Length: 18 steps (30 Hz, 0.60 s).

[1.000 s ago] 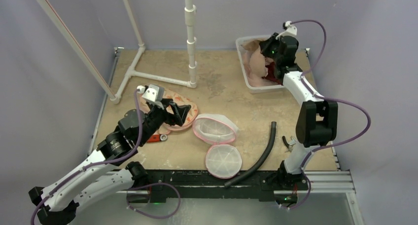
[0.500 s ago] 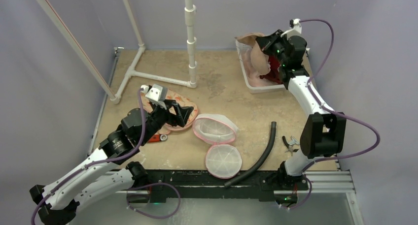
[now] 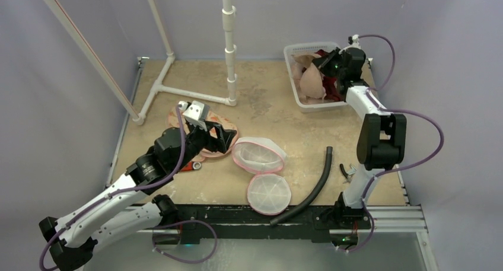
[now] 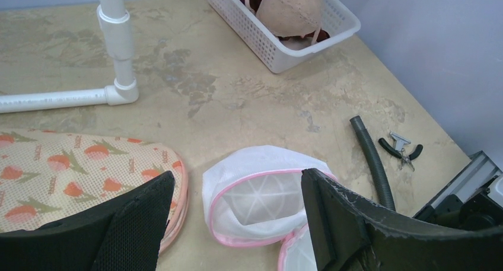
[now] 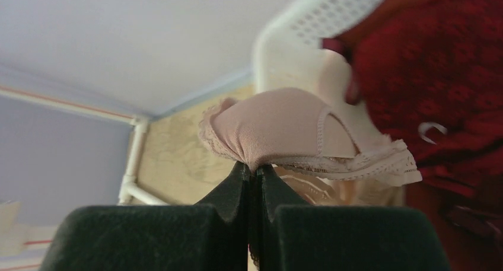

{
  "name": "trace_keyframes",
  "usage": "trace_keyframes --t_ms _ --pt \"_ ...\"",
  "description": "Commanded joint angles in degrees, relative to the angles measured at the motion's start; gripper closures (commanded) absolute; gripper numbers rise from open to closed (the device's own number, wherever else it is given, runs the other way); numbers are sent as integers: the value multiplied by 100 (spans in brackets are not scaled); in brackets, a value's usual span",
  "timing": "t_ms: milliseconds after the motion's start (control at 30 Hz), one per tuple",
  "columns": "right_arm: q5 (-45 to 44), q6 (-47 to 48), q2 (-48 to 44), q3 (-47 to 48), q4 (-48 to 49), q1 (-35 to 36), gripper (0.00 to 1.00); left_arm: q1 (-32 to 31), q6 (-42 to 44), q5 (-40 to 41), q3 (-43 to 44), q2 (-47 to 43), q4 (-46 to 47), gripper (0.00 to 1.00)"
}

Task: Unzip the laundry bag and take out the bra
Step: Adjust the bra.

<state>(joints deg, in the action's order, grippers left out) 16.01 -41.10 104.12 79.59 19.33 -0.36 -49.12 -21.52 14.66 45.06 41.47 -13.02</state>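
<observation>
1. Two things have moved in the last second. The right gripper, which a moment ago had hoisted the bra high over the back of the basket, has brought it down again. The left gripper has crept a little nearer the bag.
2. The right gripper is pinched tight on a fold of the beige bra's cup; its wrist view shows the fabric caught between closed tips. The bra now sits low in the basket at the far right of the tabletop, against a red garment.
3. The left gripper stands wide with nothing in it, hovering just beside the bag and over a flowered pouch.
4. The bag lies unzipped mid-tabletop, its round flap folded out toward the near edge, and it looks empty. I'd judge the removal not yet done, with the bra still in the basket.
5. No writing can be read anywhere. The pouch carries a tulip print with small red lettering, and no brand shows on the basket or the bag.
</observation>
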Motion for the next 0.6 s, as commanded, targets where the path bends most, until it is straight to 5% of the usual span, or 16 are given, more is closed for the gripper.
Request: trace_keyframes --t_ms 0,200,367,567 --pt "-141 4 201 213 -218 -237 100 9 -62 -119 46 65 31 23" --pt "-471 290 397 359 -517 -340 97 12 -88 -162 23 188 73 23" --pt "-832 599 362 517 -806 -377 50 13 -119 -179 26 260 92 24" --pt "-1374 944 257 716 -1196 -376 31 12 -181 -218 13 329 126 24"
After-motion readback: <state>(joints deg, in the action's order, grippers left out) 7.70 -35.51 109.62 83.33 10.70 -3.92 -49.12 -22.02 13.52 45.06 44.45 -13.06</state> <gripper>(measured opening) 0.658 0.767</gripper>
